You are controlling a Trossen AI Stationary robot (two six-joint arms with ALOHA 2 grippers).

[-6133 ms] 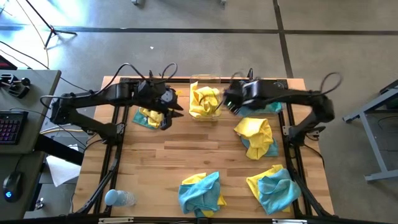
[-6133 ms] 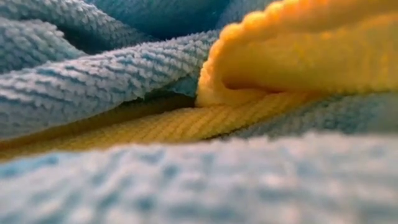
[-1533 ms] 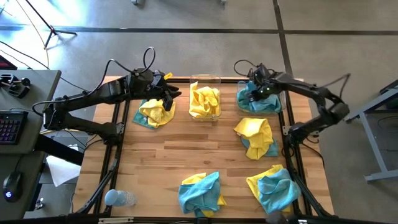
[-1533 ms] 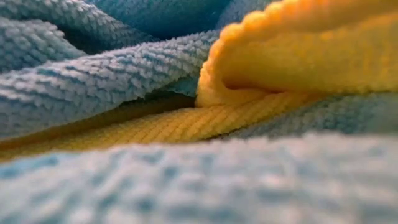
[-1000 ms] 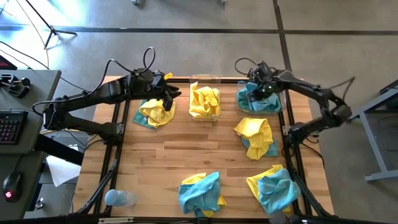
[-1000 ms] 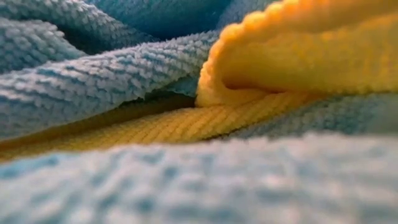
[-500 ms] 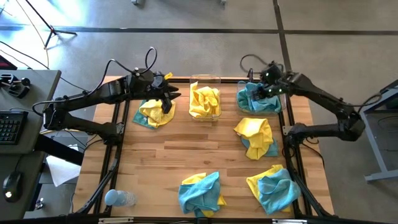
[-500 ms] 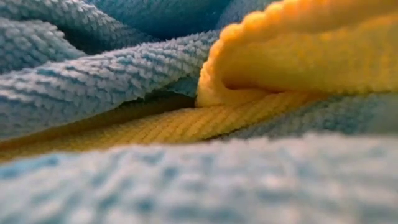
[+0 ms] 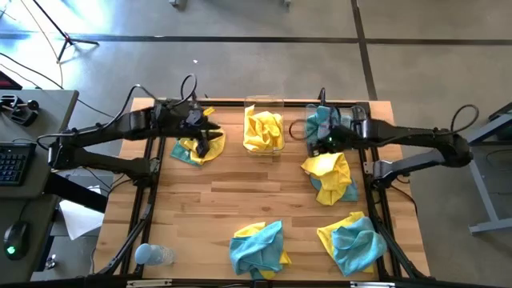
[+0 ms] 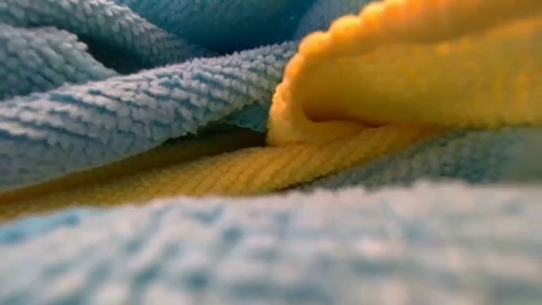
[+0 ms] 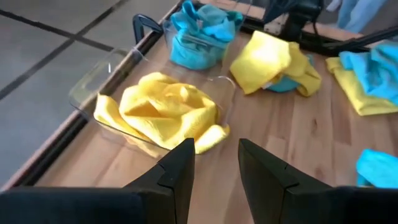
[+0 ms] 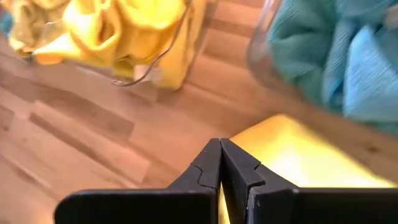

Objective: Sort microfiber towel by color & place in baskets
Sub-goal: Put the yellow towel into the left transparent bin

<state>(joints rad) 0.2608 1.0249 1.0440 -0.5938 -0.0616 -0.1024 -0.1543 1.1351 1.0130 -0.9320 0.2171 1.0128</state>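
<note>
Two clear baskets stand at the table's far edge: one [image 9: 264, 128] holds yellow towels, the other [image 9: 326, 126] teal towels. My left gripper [image 11: 214, 165] hangs open and empty over a yellow-and-teal towel pile [image 9: 192, 150] at the far left. My right gripper [image 12: 221, 163] is shut and empty. It hangs beside the teal basket [image 12: 323, 56], over the far edge of another yellow-and-teal pile [image 9: 330, 176]. The low view shows only teal and yellow towels [image 10: 254, 127] up close.
Two more mixed towel piles lie near the front edge, one in the middle [image 9: 258, 248] and one at the right [image 9: 352, 242]. A pale blue bottle [image 9: 152, 254] lies at the near left corner. Bare wood [image 9: 240, 192] spreads across the table's middle.
My right gripper has come out of the teal basket, going down and toward the table's near edge, and now hangs over the pile in front of it. The teal towel stays in the basket. My left gripper has shifted a little toward the table's left, over its pile.
</note>
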